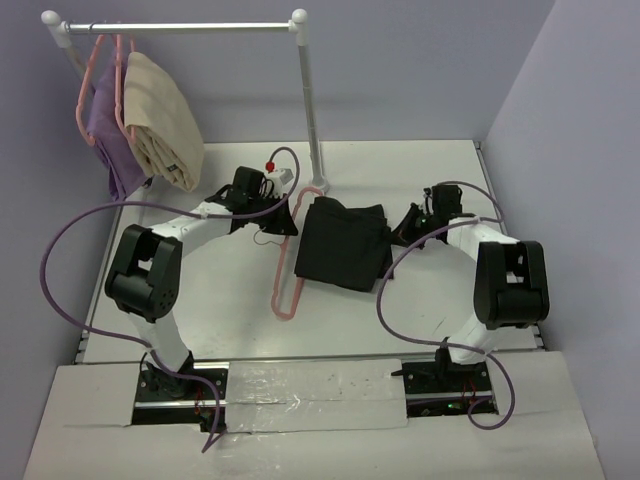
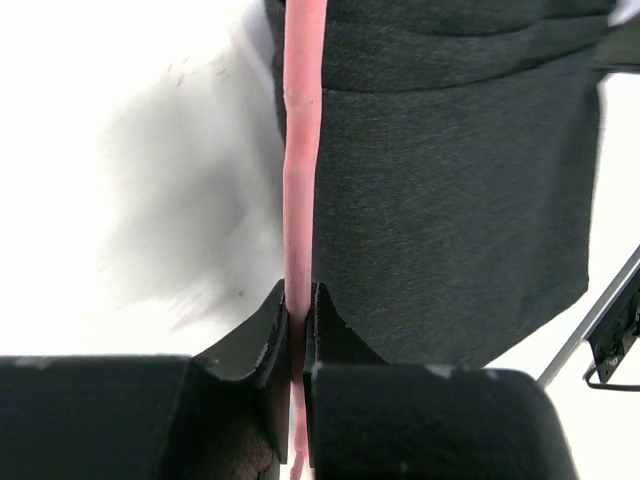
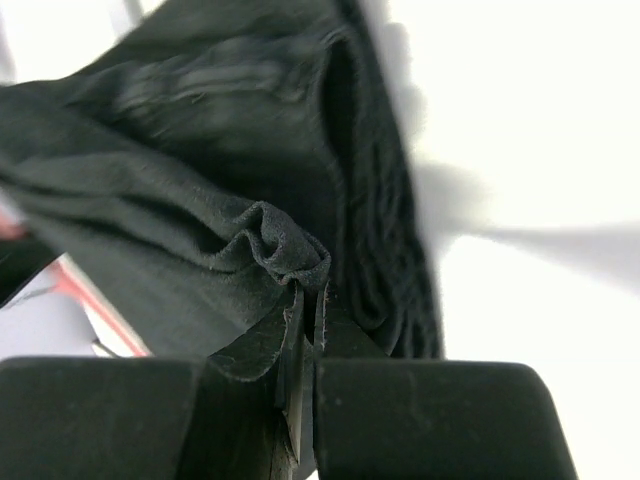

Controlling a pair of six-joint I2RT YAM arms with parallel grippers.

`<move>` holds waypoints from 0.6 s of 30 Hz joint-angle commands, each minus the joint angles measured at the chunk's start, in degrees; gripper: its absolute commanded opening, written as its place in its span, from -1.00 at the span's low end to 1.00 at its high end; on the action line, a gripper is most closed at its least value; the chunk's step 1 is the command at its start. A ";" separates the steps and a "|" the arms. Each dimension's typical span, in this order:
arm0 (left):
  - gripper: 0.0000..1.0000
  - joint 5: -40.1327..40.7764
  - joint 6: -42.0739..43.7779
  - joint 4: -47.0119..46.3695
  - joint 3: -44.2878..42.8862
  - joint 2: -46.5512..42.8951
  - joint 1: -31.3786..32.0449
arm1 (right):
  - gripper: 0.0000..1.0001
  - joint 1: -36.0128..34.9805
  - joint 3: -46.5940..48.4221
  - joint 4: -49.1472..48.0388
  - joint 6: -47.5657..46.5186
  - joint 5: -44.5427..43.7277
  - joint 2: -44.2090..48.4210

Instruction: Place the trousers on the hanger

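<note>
The black trousers [image 1: 345, 243] lie folded on the white table, between the two arms. The thin pink hanger [image 1: 288, 262] lies along their left edge, its rounded end toward the near side. My left gripper [image 1: 287, 215] is shut on the hanger's bar; in the left wrist view the pink hanger [image 2: 301, 160] runs up from between the jaws beside the trousers [image 2: 450, 190]. At the trousers' right edge my right gripper [image 1: 405, 228] is shut on a pinched fold of the trousers [image 3: 290, 255].
A white clothes rail [image 1: 180, 27] stands at the back, its post [image 1: 312, 110] just behind the trousers. A beige garment [image 1: 162, 120] and a purple garment [image 1: 108, 130] hang on pink hangers at its left end. Walls close the table's left and right sides.
</note>
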State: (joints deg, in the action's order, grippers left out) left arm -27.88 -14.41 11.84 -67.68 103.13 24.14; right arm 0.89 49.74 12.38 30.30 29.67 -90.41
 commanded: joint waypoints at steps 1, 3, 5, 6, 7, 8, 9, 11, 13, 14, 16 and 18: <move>-1.00 8.63 3.08 -1.73 -4.65 -2.32 -0.59 | -1.00 2.10 4.31 -2.89 -3.50 -11.03 -3.45; -1.00 8.80 2.99 -1.38 -5.18 -2.23 -0.50 | -1.00 2.10 5.89 -2.37 -4.20 -14.27 -4.94; -0.99 9.24 3.34 -1.38 -4.92 -2.23 -0.59 | -1.00 2.19 6.77 -1.92 -4.64 -16.48 -5.04; -1.00 9.85 3.78 -1.38 -4.31 -2.41 -0.59 | -1.00 2.28 7.21 -1.14 -5.08 -18.58 -4.95; -1.00 10.03 3.78 -1.38 -4.13 -2.41 -0.67 | -1.00 2.28 7.57 -0.78 -5.25 -19.29 -4.86; -1.00 10.21 4.21 -1.12 -3.87 -2.50 -0.59 | -1.00 2.37 8.18 -0.52 -5.34 -20.08 -4.69; -1.00 10.47 4.48 -0.76 -3.60 -2.41 -0.59 | -1.00 2.45 9.58 -0.08 -5.78 -20.96 -4.69; -1.00 11.00 5.10 -0.59 -3.16 -2.58 -0.67 | -1.00 2.37 11.86 1.15 -6.13 -22.28 -4.60; -1.00 11.62 5.62 -0.59 -2.55 -2.76 -0.67 | -1.00 2.45 13.28 2.55 -6.75 -23.07 -4.25; -1.00 11.79 5.71 -0.59 -2.20 -2.85 -0.59 | -1.00 2.45 14.33 3.08 -7.01 -23.69 -3.55; -1.00 12.23 5.89 -0.76 -1.84 -3.29 -0.76 | -1.00 2.89 14.86 4.23 -7.63 -25.44 -2.84; -1.00 12.23 5.80 -1.29 -1.23 -3.64 -1.02 | -1.00 4.12 14.78 4.49 -8.07 -27.21 -2.66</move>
State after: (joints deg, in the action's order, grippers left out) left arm -24.43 -14.35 9.63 -70.08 103.13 25.56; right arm 0.45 62.00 16.84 26.79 20.56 -95.37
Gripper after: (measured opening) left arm 0.103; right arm 0.039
